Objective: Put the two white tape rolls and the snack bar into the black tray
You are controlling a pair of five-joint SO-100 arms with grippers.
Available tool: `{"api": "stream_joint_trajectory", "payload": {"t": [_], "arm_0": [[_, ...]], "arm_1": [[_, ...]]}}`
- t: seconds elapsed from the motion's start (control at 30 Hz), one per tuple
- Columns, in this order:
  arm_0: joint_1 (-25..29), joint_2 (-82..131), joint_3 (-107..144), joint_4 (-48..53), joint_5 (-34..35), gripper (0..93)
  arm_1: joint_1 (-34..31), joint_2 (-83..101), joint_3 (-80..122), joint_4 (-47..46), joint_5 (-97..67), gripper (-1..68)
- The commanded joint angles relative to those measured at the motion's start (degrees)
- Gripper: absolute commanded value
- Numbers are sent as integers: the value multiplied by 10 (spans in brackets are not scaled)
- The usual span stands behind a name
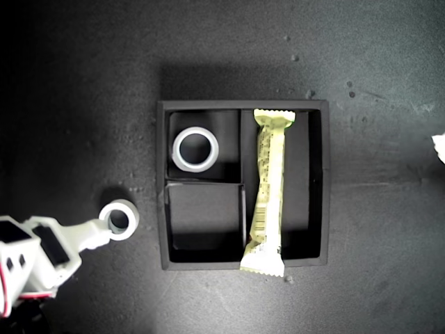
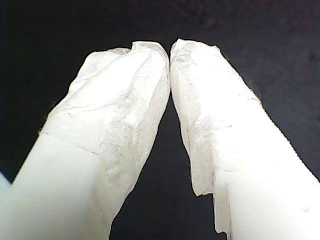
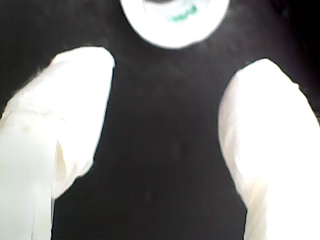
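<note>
My second claw (image 3: 165, 100) gapes empty short of the loose tape roll (image 1: 119, 219); first claw (image 2: 170, 55) pinched shut, empty

The exterior view looks straight down on the dark worktop (image 1: 389, 83) from well above, taking in the whole black tray (image 1: 316, 106). My 2 wrist cameras sit close behind their fingers, facing the worktop. The second wrist view shares the smaller tape roll (image 3: 175, 22) (image 1: 119, 219) with the exterior view; the first shares only bare worktop.
</note>
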State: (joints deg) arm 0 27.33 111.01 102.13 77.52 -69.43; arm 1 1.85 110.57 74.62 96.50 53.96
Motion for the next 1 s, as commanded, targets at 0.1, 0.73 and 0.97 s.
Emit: {"api": "stream_joint_trajectory", "payload": {"t": [0.1, 0.73, 0.97], "arm_0": [[20, -8, 98, -159, -33, 161], [10, -61, 159, -227, -60, 164], [0, -79, 156, -231, -52, 166]], "arm_1": [[-11, 196, 272, -121, 83, -4], [-54, 258, 434, -224, 133, -4], [-68, 258, 444, -236, 136, -4]]}}
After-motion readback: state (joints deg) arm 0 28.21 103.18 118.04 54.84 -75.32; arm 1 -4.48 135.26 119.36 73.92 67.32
